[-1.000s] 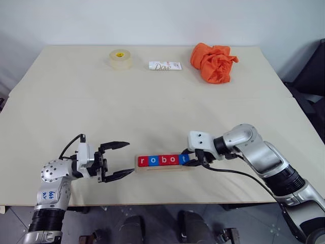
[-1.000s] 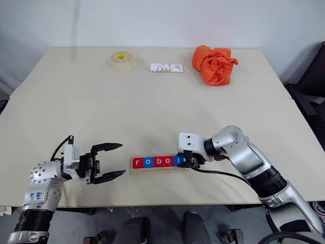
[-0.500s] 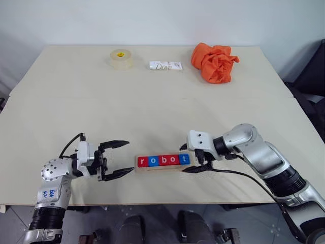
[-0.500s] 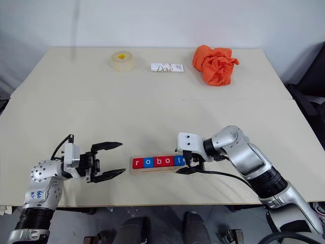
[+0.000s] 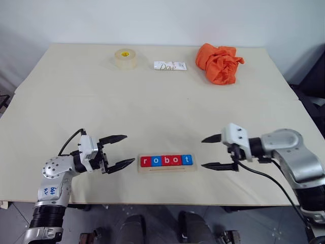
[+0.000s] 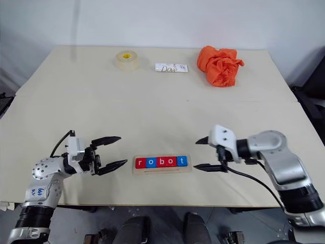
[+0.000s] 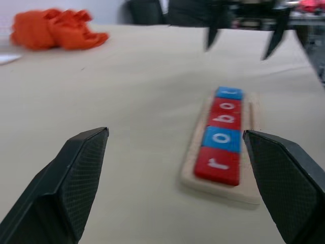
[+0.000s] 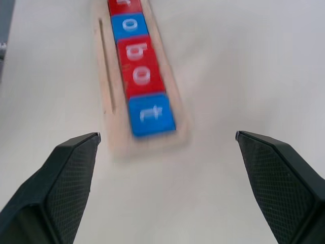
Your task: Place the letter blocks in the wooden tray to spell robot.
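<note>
**Five blocks seated, both grippers clear of the tray**

The wooden tray (image 5: 166,168) lies low and centre in the left eye frame, close to the table's (image 5: 152,101) near edge. The letter blocks (image 5: 166,160) fill it in one touching row, red, blue, red, red, blue, reading r-o-b-o-t. The left gripper (image 5: 118,151) hovers just left of the tray, fingers spread and empty. The right gripper (image 5: 212,152) hangs right of the tray, apart from it, fingers likewise spread with nothing between them. The placing step appears finished; what remains is probably only drawing both arms away without brushing the row. Bare tabletop surrounds the tray. A tape roll (image 5: 125,58), white packet (image 5: 170,65) and orange cloth (image 5: 220,63) lie along the upper edge, well apart.
</note>
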### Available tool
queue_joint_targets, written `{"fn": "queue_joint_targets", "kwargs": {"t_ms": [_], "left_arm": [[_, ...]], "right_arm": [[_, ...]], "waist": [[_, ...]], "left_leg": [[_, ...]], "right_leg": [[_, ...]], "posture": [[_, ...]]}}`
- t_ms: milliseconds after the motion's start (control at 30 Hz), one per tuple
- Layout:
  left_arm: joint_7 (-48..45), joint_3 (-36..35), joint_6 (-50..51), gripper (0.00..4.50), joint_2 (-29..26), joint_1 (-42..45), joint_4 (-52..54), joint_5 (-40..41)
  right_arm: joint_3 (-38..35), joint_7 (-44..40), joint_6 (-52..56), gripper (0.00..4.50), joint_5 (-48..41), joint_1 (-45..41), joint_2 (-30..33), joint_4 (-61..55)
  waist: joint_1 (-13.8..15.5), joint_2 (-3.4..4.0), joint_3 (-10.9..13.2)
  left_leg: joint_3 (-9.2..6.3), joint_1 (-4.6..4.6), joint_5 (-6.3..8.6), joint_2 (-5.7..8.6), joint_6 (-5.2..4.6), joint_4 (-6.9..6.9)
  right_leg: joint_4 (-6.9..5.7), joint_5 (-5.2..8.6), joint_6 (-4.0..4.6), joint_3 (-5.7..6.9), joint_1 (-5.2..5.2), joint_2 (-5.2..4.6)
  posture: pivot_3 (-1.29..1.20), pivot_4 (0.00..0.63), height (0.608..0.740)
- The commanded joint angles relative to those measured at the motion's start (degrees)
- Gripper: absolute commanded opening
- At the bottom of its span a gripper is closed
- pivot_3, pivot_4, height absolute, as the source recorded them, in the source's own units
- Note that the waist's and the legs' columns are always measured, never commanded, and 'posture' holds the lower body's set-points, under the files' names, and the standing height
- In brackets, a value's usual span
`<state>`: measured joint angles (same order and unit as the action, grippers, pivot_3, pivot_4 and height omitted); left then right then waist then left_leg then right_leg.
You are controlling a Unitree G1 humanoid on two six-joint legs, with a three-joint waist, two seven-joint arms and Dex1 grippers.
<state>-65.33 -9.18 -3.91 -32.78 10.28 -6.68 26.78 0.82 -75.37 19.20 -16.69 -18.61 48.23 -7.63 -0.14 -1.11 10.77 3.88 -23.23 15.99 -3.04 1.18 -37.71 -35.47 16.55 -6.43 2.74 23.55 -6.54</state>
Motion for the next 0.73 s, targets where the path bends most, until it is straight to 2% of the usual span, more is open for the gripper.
{"fn": "queue_joint_targets", "kwargs": {"t_ms": [33, 233, 433, 733], "left_arm": [[1.5, -2.9, 1.6, 4.50, -1.4, -0.7, 4.0, 2.1], [-2.4, -6.1, 2.5, 4.50, -5.7, -3.9, 5.6, 3.8], [-8.5, -11.6, 0.6, 4.50, -10.3, -8.9, 4.9, 6.3], [-12.2, -14.6, -2.8, 4.50, -10.3, -11.2, 4.2, 7.3]], "right_arm": [[-5.7, -3.6, -6.2, 4.47, -3.7, 3.3, 2.0, 2.2], [-10.8, -10.3, -13.9, 4.47, -8.0, 6.4, 2.9, 10.2], [-13.7, -11.5, -15.4, 4.47, -10.7, 4.4, 3.5, 16.0], [-12.8, -13.0, -15.7, 4.47, -11.5, 1.9, 3.4, 18.3]], "waist": [[-0.1, 0.00, 0.0], [-0.2, 0.00, 0.0], [-0.2, 0.01, 0.0], [-0.1, 0.02, 0.0]], "left_leg": [[0.01, 0.02, 0.00, 0.00, 0.00, 0.00], [0.01, 0.13, -0.04, -0.06, 0.05, 0.00], [0.03, 0.13, -0.04, -0.08, 0.07, -0.01], [0.03, 0.11, -0.02, -0.09, 0.08, -0.01]], "right_leg": [[-0.01, 0.00, 0.00, 0.00, 0.00, 0.00], [-0.07, 0.00, 0.00, -0.02, -0.04, 0.06], [-0.06, 0.01, 0.03, -0.03, -0.03, 0.06], [-0.04, 0.03, 0.06, -0.01, -0.03, 0.03]], "posture": [[0.00, 0.150, 0.740], [0.00, 0.150, 0.740], [0.00, 0.150, 0.740], [0.00, 0.150, 0.740]]}}
